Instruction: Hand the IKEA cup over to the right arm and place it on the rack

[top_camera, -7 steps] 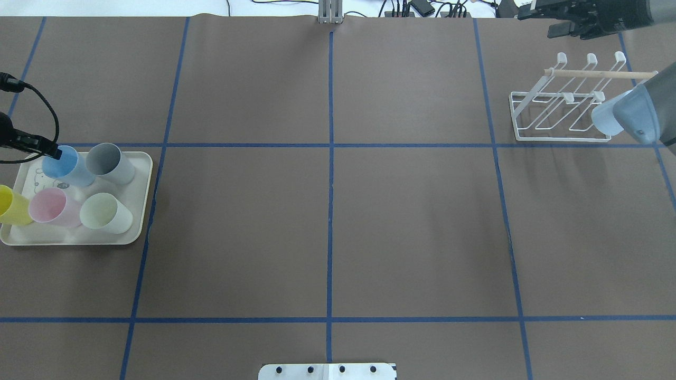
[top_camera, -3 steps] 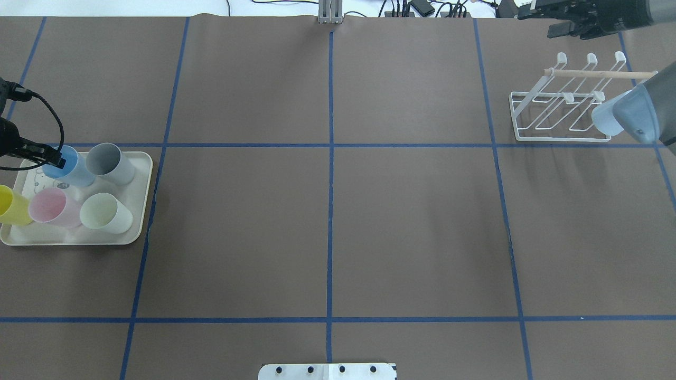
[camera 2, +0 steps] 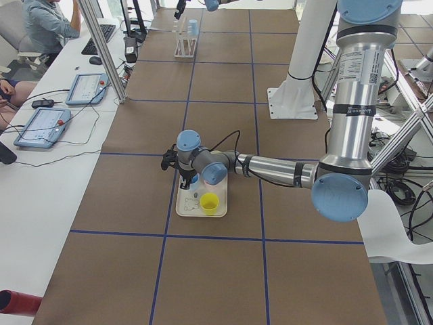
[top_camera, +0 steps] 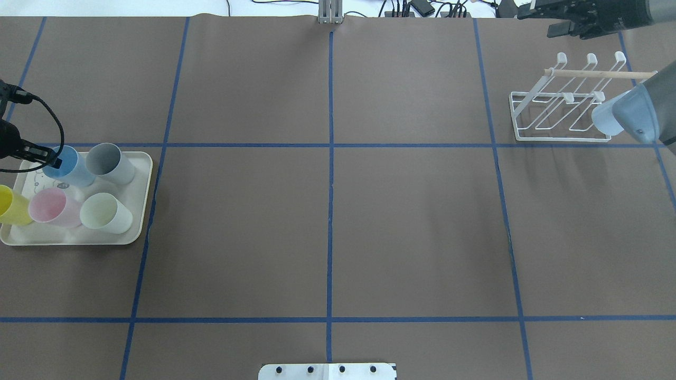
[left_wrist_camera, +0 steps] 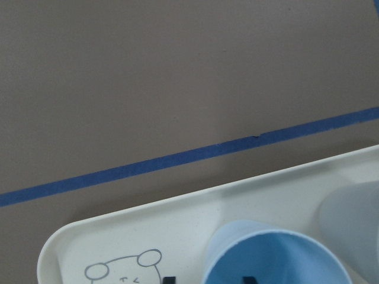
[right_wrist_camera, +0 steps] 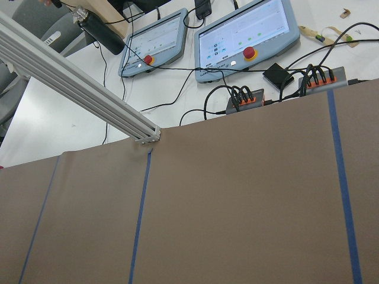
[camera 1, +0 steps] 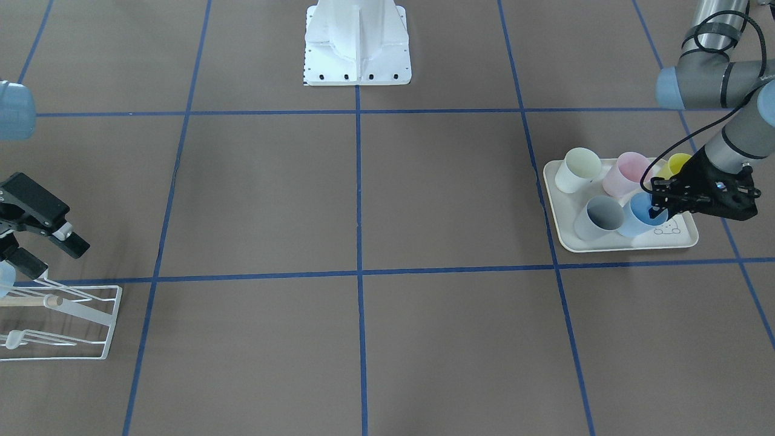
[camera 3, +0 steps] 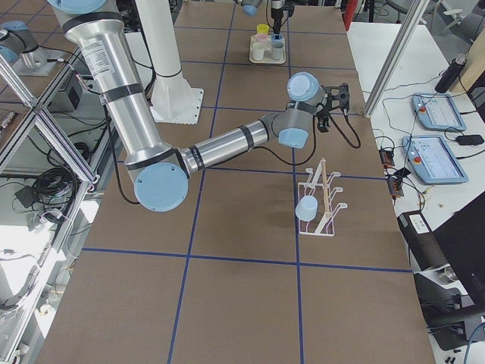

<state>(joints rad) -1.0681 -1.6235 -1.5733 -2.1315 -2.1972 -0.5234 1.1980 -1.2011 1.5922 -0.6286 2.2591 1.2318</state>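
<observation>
The blue IKEA cup [top_camera: 74, 168] stands upright at the back of the cream tray [top_camera: 142, 200]. My left gripper [top_camera: 53, 157] is down at its rim and open; in the left wrist view its two dark fingertips [left_wrist_camera: 169, 279] straddle the wall of the cup [left_wrist_camera: 278, 260], one outside and one inside. From the front, the left gripper [camera 1: 657, 209] sits at the rim of the blue cup [camera 1: 636, 219]. The right arm's gripper [camera 1: 56, 257] hovers open and empty just behind the white wire rack [camera 1: 60, 321]. That rack [top_camera: 560, 113] carries a pale blue cup [camera 3: 307, 208].
Grey [top_camera: 108, 162], pink [top_camera: 50, 207], yellow [top_camera: 11, 206] and pale green [top_camera: 105, 212] cups crowd the tray around the blue one. The right arm's elbow [top_camera: 641, 113] overhangs the rack's right end. Blue tape lines grid the brown table.
My left gripper has shifted slightly right and settled at the blue cup's rim, its cable loop moving with it. The right arm has hardly moved.
</observation>
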